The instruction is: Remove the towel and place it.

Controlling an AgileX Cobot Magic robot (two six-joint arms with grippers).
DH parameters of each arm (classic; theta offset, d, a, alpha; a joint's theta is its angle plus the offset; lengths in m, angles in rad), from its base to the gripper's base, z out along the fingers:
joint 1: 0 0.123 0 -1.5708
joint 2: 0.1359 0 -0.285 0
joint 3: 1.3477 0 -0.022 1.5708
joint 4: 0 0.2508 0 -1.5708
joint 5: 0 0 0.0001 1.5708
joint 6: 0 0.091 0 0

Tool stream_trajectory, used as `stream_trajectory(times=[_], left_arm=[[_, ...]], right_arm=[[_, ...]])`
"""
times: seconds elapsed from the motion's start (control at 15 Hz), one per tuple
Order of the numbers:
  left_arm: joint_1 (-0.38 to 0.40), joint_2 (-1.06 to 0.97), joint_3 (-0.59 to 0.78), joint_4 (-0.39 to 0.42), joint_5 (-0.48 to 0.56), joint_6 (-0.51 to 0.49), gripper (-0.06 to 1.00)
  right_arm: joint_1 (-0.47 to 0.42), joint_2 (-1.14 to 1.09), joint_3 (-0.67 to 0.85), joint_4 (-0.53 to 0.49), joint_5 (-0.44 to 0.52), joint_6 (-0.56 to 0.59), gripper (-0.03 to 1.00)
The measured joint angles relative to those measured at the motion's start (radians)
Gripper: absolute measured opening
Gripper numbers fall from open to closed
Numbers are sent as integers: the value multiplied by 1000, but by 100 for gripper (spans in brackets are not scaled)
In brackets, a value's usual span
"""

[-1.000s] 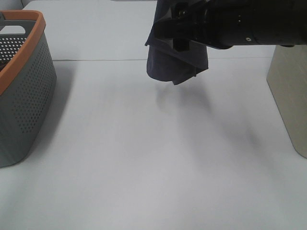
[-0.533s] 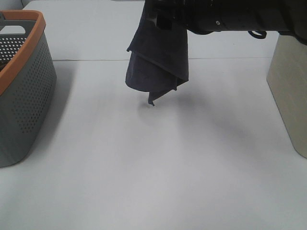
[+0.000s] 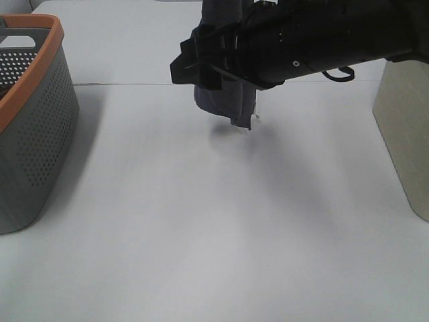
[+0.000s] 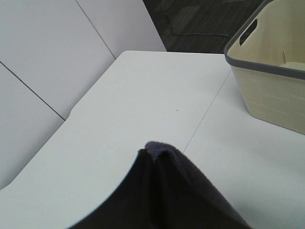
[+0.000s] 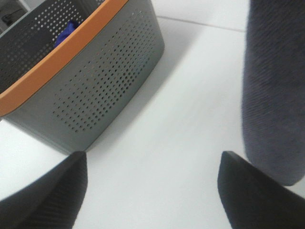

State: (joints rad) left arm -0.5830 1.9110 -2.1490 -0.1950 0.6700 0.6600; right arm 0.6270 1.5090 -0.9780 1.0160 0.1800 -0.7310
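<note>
The towel [image 3: 231, 107] is hanging above the surface [image 3: 201, 221], long axis vertical, just beside our right fingers [image 5: 52, 195], standing apart; our left fingers are shut on its top.

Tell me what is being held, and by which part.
The towel, by its bunched top fold, in the left gripper, whose fingers are shut. The right gripper is open, holding nothing.

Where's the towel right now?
In the exterior high view the towel hangs over the far middle of the table, just behind the right gripper, between the orange-rimmed basket at left and the cream bin at right.
</note>
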Motion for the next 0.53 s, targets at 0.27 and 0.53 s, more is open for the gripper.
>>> stream_trajectory(times=[0.27,0.53], left_arm=[[0,0,0,4,-1,-21,0],[0,0,0,4,-2,-24,0]], right_arm=[[0,1,-3,-4,-12,-20,68],[0,55,-120,-5,-96,-35,67]])
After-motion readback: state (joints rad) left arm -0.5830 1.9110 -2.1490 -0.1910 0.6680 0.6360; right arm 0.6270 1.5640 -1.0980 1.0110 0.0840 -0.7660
